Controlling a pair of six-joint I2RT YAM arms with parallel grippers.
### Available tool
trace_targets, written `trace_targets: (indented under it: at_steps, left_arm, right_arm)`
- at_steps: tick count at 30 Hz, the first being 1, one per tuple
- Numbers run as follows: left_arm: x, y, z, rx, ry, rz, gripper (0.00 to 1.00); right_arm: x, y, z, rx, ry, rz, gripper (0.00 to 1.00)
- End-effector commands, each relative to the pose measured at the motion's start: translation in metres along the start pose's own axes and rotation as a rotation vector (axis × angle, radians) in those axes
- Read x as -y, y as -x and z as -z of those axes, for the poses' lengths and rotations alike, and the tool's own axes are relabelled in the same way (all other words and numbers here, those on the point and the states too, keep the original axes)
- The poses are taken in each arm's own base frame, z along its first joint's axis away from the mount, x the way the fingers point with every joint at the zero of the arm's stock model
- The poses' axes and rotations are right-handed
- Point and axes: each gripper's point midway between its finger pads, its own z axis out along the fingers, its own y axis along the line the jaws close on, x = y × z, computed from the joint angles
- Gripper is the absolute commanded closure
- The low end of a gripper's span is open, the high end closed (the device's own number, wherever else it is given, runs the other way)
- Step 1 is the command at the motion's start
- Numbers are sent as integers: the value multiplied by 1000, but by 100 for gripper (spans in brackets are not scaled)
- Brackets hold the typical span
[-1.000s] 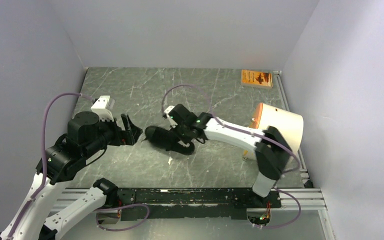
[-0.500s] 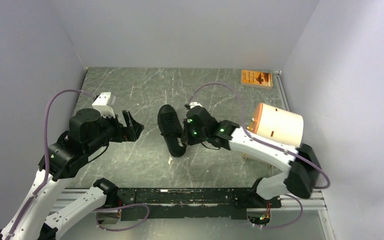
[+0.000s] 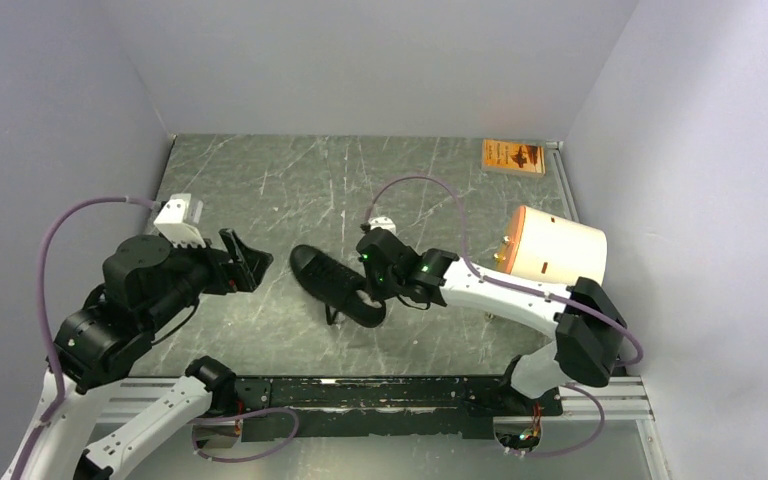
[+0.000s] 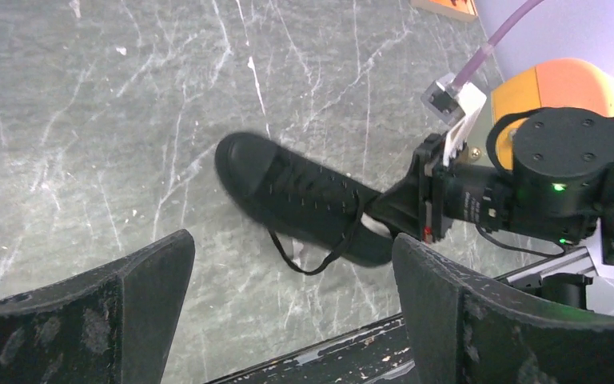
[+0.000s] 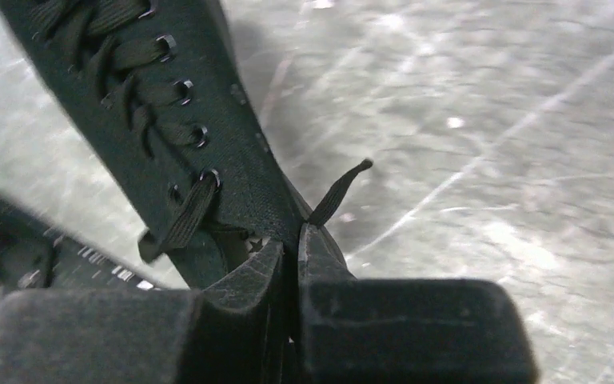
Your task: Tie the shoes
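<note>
The black shoe (image 3: 332, 283) is held up just over mid-table, toe to the far left, heel to the near right. It also shows in the left wrist view (image 4: 296, 196) and the right wrist view (image 5: 168, 128). My right gripper (image 3: 372, 290) is shut on the shoe's collar wall near the heel, one finger inside the opening (image 5: 296, 248). A lace end (image 5: 337, 192) sticks out past the fingers. A lace loop (image 4: 316, 256) hangs off the near side. My left gripper (image 3: 250, 262) is open and empty, to the left of the toe.
A cream-and-orange cylinder (image 3: 555, 245) lies at the right. An orange card (image 3: 512, 156) lies at the far right corner. A black rail (image 3: 380, 392) runs along the near edge. Walls close in left, right and back.
My right gripper swung the shoe: its toe went from far-left to pointing away, and back to far-left now. My left arm drew back to the left a little.
</note>
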Motion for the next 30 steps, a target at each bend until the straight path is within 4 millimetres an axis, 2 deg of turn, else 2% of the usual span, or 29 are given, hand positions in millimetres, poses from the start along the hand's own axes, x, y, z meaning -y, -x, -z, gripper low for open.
trace_targets:
  at_steps: [1, 2, 3, 5, 6, 8, 11, 12, 15, 18, 22, 24, 27, 30]
  left_arm:
    - [4, -21, -18, -61, -24, 72, 2]
    - [7, -26, -24, -71, -41, 88, 2]
    - [10, -31, -30, -84, -58, 99, 2]
    - [11, -48, -46, -139, -63, 130, 2]
    - [8, -59, -54, -180, -42, 151, 2]
    - [12, -81, -73, -261, -73, 156, 2]
    - [13, -104, -100, -352, -86, 133, 3]
    - [15, -110, -107, -380, -97, 121, 2]
    - [26, -126, -130, -444, -174, 107, 2]
    - [41, -145, -147, -495, -282, 158, 2]
    - [59, -161, -162, -537, -408, 216, 7]
    - [67, -169, -165, -551, -473, 261, 8]
    - [71, -198, -166, -627, -517, 306, 15]
    - [66, -231, -164, -695, -467, 282, 15]
  right_arm:
    - [31, 18, -26, 114, -168, -156, 78]
    - [15, 15, -32, 76, -97, -161, 69]
    - [-2, 10, -37, 25, -19, -153, 63]
    - [-26, -5, -32, -78, 104, -127, 53]
    - [-28, -12, -25, -110, 133, -121, 47]
    - [-17, -15, -10, -109, 154, -89, 35]
    - [2, -6, 12, -45, 220, -31, 20]
    - [10, -3, 14, -32, 244, -5, 18]
    - [57, 11, 15, -20, 203, -30, 18]
    - [77, 19, 10, -36, 244, -66, 18]
    - [78, 16, -7, -109, 321, -24, 20]
    - [83, 19, -12, -104, 332, -57, 20]
    - [78, 15, -17, -118, 434, -188, 23]
    - [72, 6, -29, -152, 484, -277, 27]
